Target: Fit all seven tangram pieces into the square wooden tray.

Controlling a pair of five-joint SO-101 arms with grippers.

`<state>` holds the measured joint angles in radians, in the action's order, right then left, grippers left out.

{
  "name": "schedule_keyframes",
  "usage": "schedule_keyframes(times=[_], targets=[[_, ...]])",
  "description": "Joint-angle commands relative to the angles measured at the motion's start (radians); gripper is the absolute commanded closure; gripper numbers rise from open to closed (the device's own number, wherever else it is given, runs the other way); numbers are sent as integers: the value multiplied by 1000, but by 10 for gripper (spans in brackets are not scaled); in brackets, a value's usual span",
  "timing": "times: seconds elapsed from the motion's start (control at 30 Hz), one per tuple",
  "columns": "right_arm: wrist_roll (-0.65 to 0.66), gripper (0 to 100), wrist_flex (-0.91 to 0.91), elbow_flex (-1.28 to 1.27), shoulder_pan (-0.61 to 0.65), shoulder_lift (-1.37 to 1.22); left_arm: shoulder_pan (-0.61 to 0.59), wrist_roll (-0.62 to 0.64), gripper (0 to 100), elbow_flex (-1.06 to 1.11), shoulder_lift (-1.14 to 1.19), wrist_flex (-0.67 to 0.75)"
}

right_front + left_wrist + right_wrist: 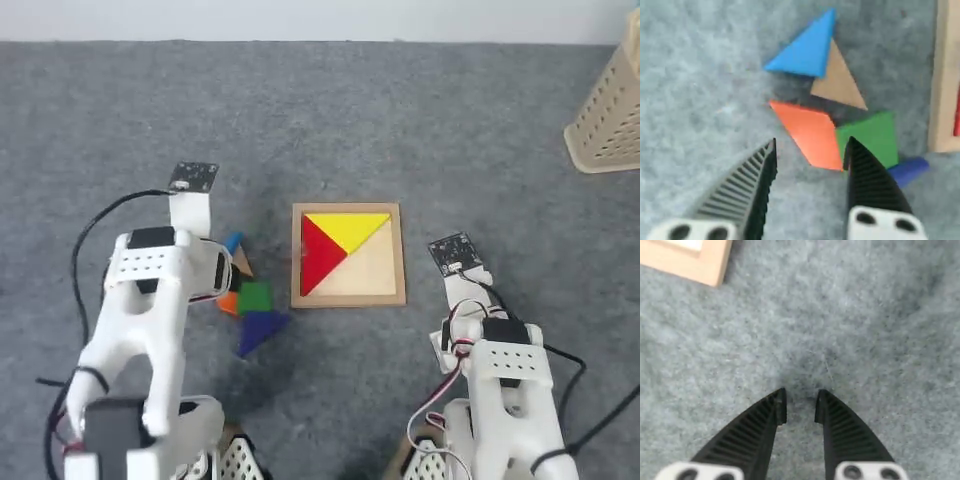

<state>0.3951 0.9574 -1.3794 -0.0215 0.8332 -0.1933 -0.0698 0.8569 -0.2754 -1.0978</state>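
Nearest, the right gripper (pixel 801 392) is hanging over grey carpet (pixel 865 315) just near and right of the wooden tray (pixel 348 299). Its jaws are parted only narrowly and gripping nothing; it is probably idling clear so the other arm has room. The left gripper (pixel 811 142) is hovering over the loose pile with its jaws spread wide and empty. Its tips are straddling the near end of the orange parallelogram (pixel 807 132), which looks like the piece being lined up for a pick. Touching that piece on its right, the green square (pixel 870 137) is lying with the dark blue triangle (pixel 907 169) poking out at its near corner. Farther back, the tan triangle (pixel 840 85) and light blue triangle (pixel 807 47) are resting edge to edge. The tray is sitting just right of the pile, already holding the red triangle (pixel 318 258) on its left and the yellow triangle (pixel 347 230) along its far edge. That is leaving the near-right half open for the five loose pieces.
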Motion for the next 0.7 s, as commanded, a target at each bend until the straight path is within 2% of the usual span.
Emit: schedule_keyframes(times=[0.0, 0.13, 0.33, 0.67], targets=[[9, 896, -13, 0, -21, 31, 0, 21, 790, -62, 138, 41], [9, 896, -13, 0, -21, 31, 2, 57, 790, -111, 241, 69], [9, 896, -13, 0, -21, 31, -2, 52, 791, -110, 261, 78], [9, 896, -13, 0, -21, 31, 3, -61, 896, -90, 253, 81]])
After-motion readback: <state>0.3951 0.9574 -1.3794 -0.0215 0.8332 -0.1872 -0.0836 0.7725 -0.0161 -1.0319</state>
